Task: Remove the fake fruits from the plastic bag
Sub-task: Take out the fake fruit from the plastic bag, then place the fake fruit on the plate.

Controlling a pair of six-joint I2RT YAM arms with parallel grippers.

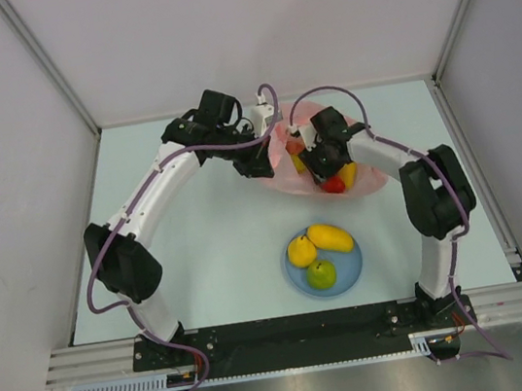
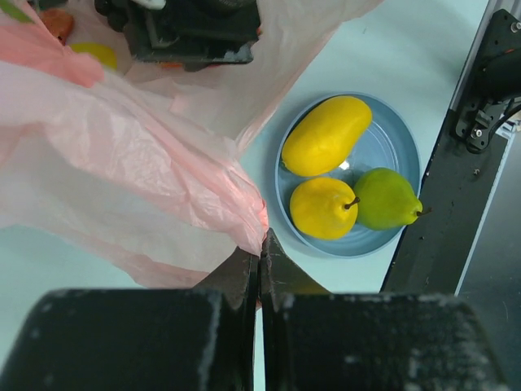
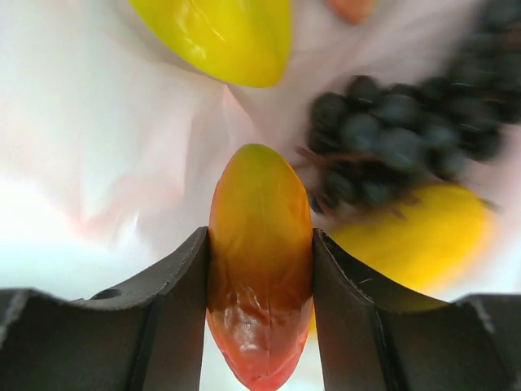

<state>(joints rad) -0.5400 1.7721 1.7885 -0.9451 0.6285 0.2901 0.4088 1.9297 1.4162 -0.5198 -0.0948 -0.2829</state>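
The pink plastic bag [image 1: 369, 182] lies toward the far edge of the tabletop [image 1: 202, 263], right of centre, and the left gripper [image 2: 260, 248] is pinched tight on a fold of its rim. Inside the bag, the right gripper [image 3: 260, 236] clamps a red-orange fruit [image 3: 260, 309] by both sides, with a dark grape bunch [image 3: 407, 138] and yellow fruits [image 3: 220, 32] just beyond it. Three more fruits, two yellow and one green pear [image 1: 321, 274], sit on the blue plate [image 1: 351, 269] by the near edge.
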